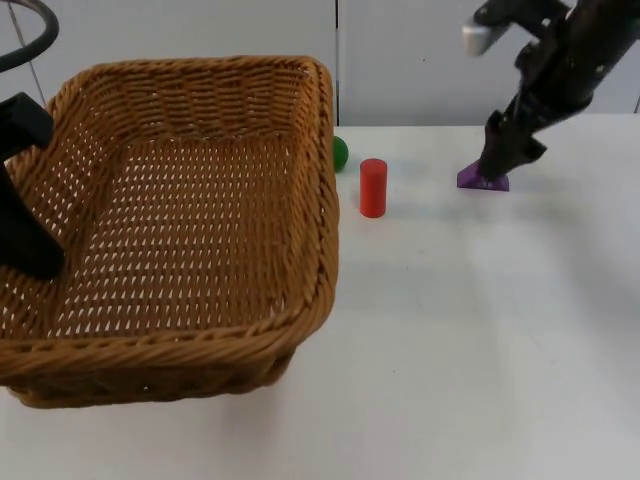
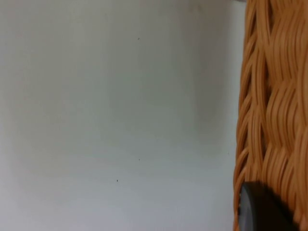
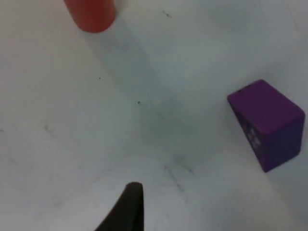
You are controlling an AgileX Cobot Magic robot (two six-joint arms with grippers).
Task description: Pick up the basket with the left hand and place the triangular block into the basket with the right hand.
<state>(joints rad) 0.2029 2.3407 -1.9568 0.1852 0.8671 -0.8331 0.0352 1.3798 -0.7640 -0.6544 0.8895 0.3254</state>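
Basket (image 1: 180, 220), a large woven one, fills the nine o'clock half of the top view with the left gripper (image 1: 30, 245) pinching its nine o'clock rim, the weave showing close against a black fingertip from the left wrist. Red cylinder (image 1: 373, 187) stands upright on the white bench (image 1: 470, 340) beside a green ball (image 1: 340, 153) tucked against the basket's wall. Towards two o'clock the right gripper (image 1: 497, 170) is still above the purple triangular block (image 1: 482, 180), fingers spread; from the right wrist the block lies apart from the fingertip (image 3: 127, 207).

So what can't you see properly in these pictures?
- Green ball: half hidden behind the basket rim, top view.
- Purple block: partly covered by the right gripper, top view; grip unclear.
- Left gripper: cut by the picture edge, top view.
- Red cylinder: cut off in the right wrist view.
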